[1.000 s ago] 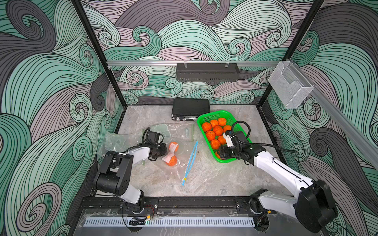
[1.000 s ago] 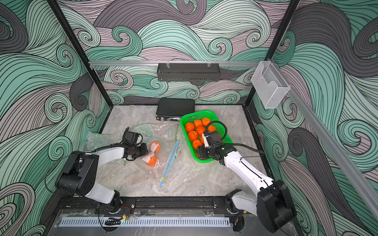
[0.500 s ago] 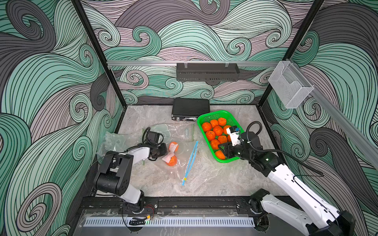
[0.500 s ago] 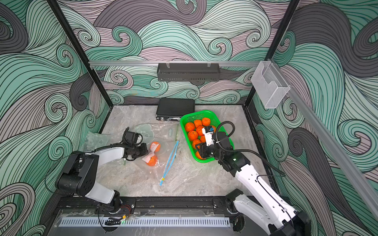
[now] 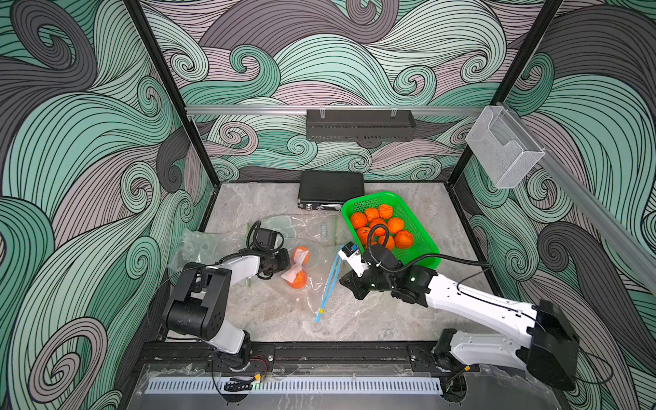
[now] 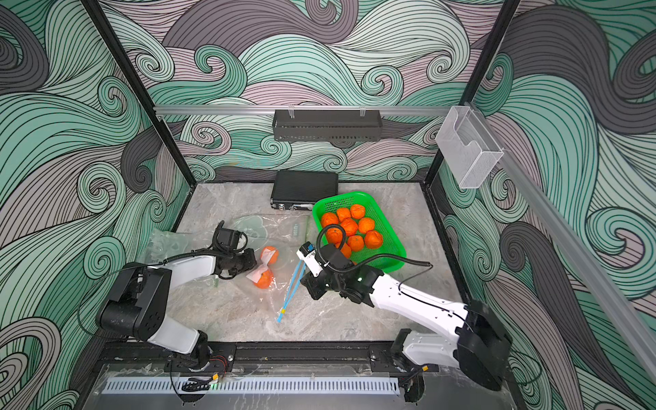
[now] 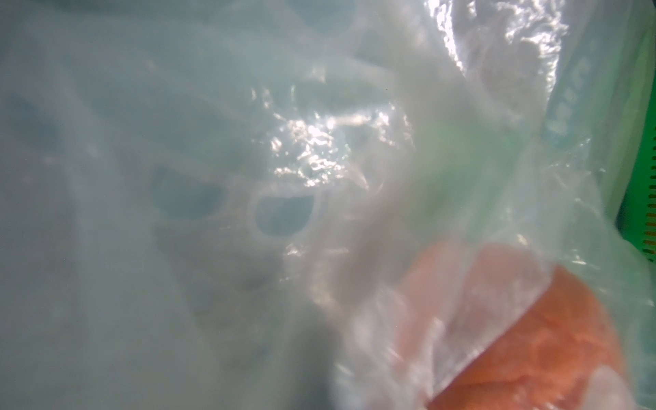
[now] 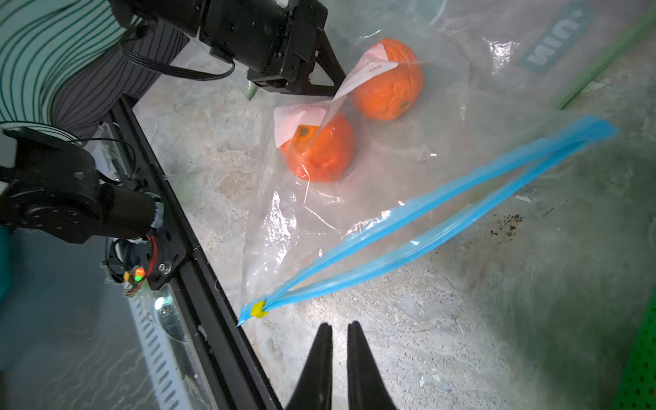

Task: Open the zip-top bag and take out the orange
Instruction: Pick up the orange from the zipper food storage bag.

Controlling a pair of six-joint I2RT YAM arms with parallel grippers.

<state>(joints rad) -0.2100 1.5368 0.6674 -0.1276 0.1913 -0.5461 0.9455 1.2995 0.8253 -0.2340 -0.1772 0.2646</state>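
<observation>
The clear zip-top bag (image 5: 314, 284) lies mid-table, and its blue zip (image 8: 443, 213) gapes apart, with the yellow slider (image 8: 258, 309) at the near end. Two oranges (image 5: 301, 253) (image 5: 297, 280) sit inside it, partly under a white label (image 8: 369, 67). My left gripper (image 5: 285, 264) is shut on the bag's plastic beside the oranges. Plastic fills the left wrist view, with an orange (image 7: 553, 337) behind it. My right gripper (image 8: 339, 328) hangs over bare table just right of the zip (image 5: 351, 285), jaws nearly together with nothing between them.
A green basket (image 5: 369, 197) with several oranges stands right of the bag, close behind my right arm. A black case (image 5: 330, 188) lies at the back. Other clear bags lie at the left (image 5: 198, 245) and behind (image 5: 319, 227). The black front rail (image 8: 198, 248) is near.
My right gripper has left the basket's near end, swung left and forward to the bag's zip, and closed its jaws. The left arm, bag and oranges have not moved.
</observation>
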